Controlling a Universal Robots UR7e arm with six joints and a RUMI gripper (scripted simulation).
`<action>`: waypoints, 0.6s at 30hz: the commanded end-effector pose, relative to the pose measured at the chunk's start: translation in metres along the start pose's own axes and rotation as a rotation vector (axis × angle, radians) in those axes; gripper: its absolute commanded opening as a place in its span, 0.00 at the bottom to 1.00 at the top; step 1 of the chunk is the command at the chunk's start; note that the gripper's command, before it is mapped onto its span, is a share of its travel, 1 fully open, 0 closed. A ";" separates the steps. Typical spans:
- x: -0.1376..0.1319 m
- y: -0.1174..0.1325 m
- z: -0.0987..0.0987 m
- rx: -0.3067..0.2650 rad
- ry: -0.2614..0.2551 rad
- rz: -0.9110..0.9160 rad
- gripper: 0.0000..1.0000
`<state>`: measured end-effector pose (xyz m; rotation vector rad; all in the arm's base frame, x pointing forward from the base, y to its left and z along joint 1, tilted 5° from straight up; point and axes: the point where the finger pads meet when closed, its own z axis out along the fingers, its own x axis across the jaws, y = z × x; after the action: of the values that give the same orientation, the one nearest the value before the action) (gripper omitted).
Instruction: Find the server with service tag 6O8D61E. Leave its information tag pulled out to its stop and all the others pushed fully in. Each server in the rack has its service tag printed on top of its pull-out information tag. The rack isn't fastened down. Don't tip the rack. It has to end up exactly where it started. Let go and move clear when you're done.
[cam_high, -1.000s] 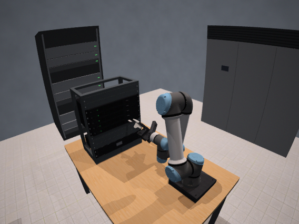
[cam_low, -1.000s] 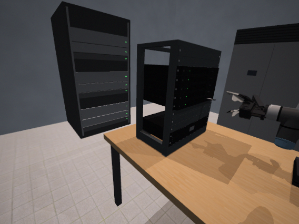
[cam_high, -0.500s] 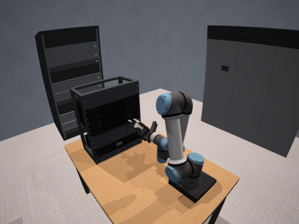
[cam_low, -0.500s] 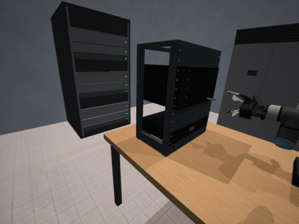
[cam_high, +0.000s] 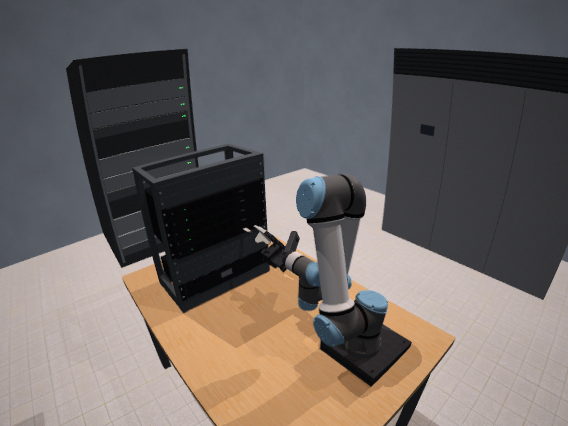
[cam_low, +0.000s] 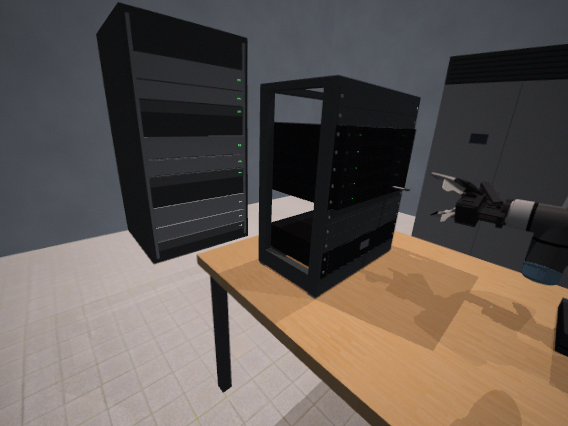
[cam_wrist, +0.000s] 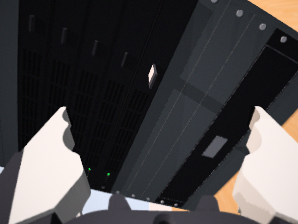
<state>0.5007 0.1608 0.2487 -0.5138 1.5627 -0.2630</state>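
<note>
Ahead of the opened, unladen end effector (cam_high: 254, 235) (cam_low: 434, 194) (cam_wrist: 158, 108), one pale, thin information tag (cam_high: 246, 230) (cam_low: 401, 188) (cam_wrist: 152, 76) jutted from the dark rack (cam_high: 150, 175) (cam_low: 320, 165) (cam_wrist: 200, 65), upright on the desk (cam_high: 240, 360) (cam_low: 320, 330) (cam_wrist: 286, 10); its lettering was unreadable.

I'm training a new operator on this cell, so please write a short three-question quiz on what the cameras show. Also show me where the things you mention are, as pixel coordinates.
1. True or false: the jaws are shut on the pulled-out information tag (cam_low: 401, 188) (cam_wrist: 152, 75).
2. Multiple choice: the small rack (cam_high: 148, 175) (cam_low: 318, 175) stands on (a) the tiled floor, (b) the wooden table (cam_high: 240, 360) (cam_low: 350, 340), (c) the robot's base plate.
3. Fill in the blank: the status lights (cam_high: 187, 222) (cam_low: 356, 168) (cam_wrist: 108, 174) on the small rack's servers glow ____.

Key: 1 false; 2 b; 3 green.
</note>
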 end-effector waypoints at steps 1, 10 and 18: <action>0.000 0.000 0.000 0.000 -0.003 0.013 1.00; 0.000 0.000 -0.001 -0.001 -0.005 0.032 1.00; 0.000 0.000 -0.001 -0.001 -0.008 0.053 1.00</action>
<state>0.4996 0.1608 0.2488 -0.4809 1.5669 -0.2275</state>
